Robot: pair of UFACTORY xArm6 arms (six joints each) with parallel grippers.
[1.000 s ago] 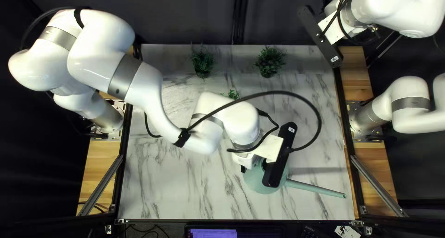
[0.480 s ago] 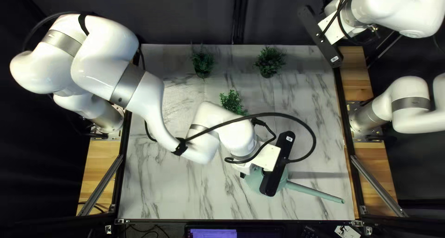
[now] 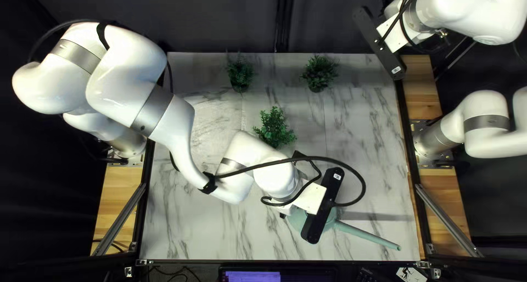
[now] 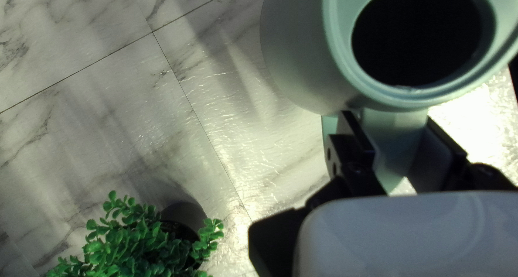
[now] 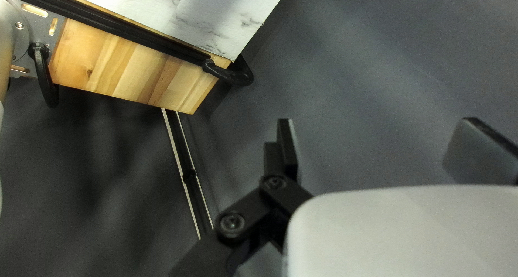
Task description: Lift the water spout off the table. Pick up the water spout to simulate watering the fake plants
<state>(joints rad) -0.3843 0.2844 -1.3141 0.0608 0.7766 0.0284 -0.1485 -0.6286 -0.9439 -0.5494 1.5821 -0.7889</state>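
Watering can (image 3: 330, 220): held at the near right of the desk (image 3: 186, 216), probably clear of it, as the spout's shadow (image 3: 384, 216) lies apart from the spout (image 3: 368, 235).
Likely handling: a stiff, smooth shell, probably light if unfilled; the long spout could make it want to twist.
Best hold: the handle (image 4: 393, 139), squarely across its width — the rounded wall would probably slip.
Left pincer (image 4: 389, 120): closed on the handle, one finger each side, just below the open mouth (image 4: 418, 37).
Right pincer (image 5: 379, 123): wide open, nothing in it.
Changed since a second ago: watering can shifted nearer and slightly left, spout tip swung nearer; the middle plant (image 3: 274, 128), mostly covered then, now shows.
Unchanged: the far left plant (image 3: 240, 76) and far right plant (image 3: 319, 73) — both in place.
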